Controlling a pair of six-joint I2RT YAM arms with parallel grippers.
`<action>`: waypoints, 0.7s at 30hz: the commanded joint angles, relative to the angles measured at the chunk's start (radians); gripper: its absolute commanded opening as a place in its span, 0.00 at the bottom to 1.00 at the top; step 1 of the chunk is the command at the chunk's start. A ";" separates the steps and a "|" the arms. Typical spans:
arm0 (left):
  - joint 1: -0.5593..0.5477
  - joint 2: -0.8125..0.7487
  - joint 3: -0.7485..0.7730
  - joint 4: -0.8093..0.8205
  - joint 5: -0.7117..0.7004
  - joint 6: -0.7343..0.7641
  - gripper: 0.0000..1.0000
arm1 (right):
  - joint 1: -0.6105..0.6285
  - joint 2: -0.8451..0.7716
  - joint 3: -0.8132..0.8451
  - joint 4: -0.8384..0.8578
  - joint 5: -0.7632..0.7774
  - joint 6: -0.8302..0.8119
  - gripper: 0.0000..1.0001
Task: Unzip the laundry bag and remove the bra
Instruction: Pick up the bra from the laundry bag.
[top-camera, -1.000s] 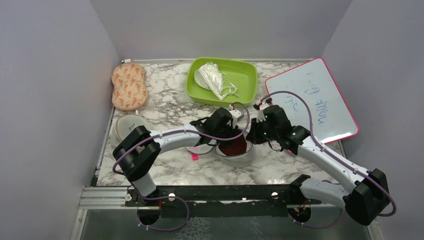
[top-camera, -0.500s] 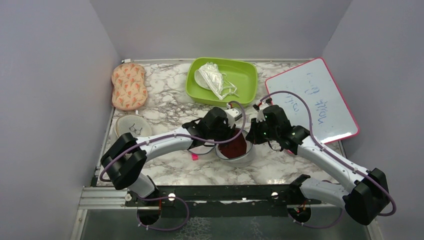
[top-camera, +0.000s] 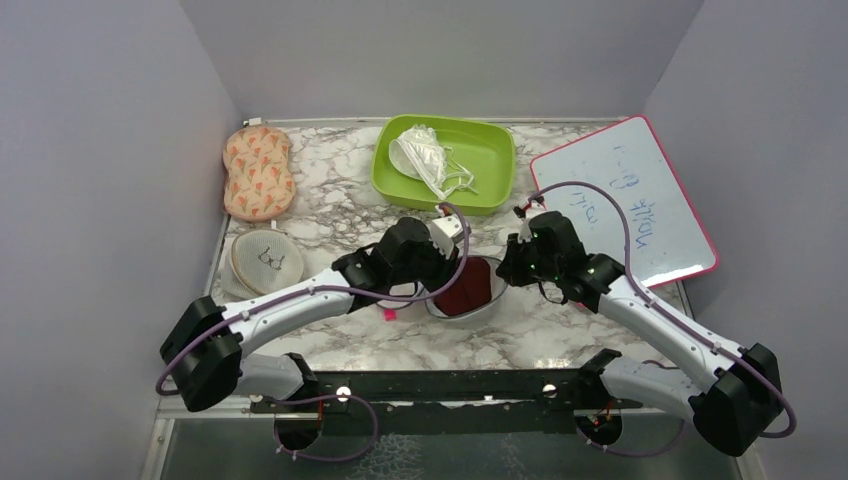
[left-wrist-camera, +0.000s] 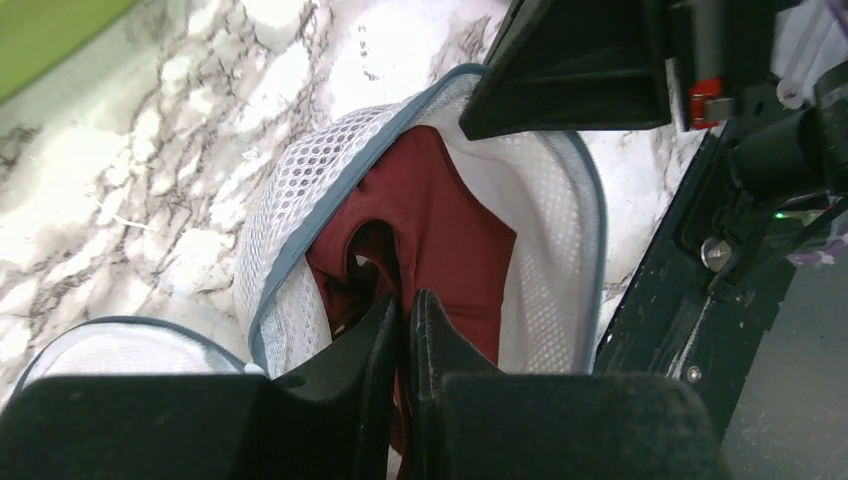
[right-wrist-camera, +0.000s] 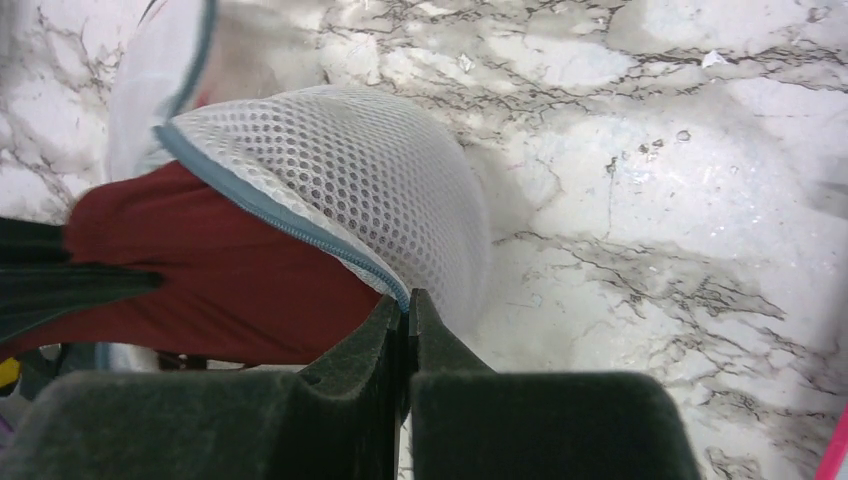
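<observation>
The laundry bag lies open mid-table, white mesh with a blue-grey zip rim. A dark red bra fills it. My left gripper is at the bag's left side, shut on the bra. In the left wrist view the gripper pinches the red bra inside the mesh bag. My right gripper is at the bag's right edge. In the right wrist view it is shut on the zip rim of the bag, with the bra beside it.
A green tray holding a white garment stands at the back. A whiteboard lies at the right. A beige mesh round case with a bra icon and a peach patterned pad lie at the left. A pink scrap lies near the bag.
My left arm has risen, its elbow swinging out to the left, uncovering the beige case. The red bra has been drawn up with it. The right gripper has held its place on the rim.
</observation>
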 joint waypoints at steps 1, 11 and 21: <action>-0.004 -0.112 -0.016 0.049 -0.029 0.023 0.00 | 0.003 -0.036 -0.019 -0.001 0.094 0.033 0.00; 0.001 -0.229 0.013 0.088 -0.074 -0.005 0.00 | 0.003 -0.033 -0.016 0.004 0.069 0.033 0.00; 0.031 -0.184 0.036 0.220 -0.120 -0.163 0.00 | 0.003 0.016 -0.002 0.016 -0.037 -0.001 0.01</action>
